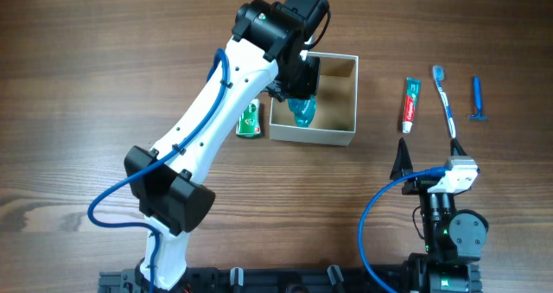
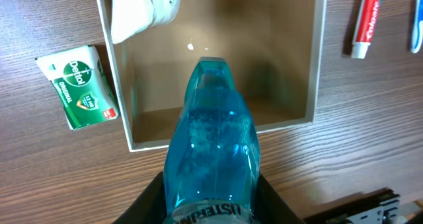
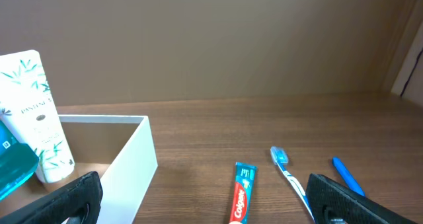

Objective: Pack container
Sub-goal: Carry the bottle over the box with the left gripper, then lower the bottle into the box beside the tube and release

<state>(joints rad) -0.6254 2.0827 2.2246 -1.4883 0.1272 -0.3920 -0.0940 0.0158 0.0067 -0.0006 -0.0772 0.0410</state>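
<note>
Left pincer [image 2: 211, 207] pinched blue bottle [image 2: 211, 138]; container [image 2: 316, 65] directly beneath, its near wall under the bottle, bare floor ahead. Right pincer [image 3: 205, 204] spread, well apart.

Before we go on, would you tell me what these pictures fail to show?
Overhead: the arm's wrist covers the left claw and most of the blue bottle at the container.
Left wrist: the bottle's label is cut by the bottom edge, the white tube by the top edge.
Right wrist: the blue razor's near end hides behind the right claw.
</note>
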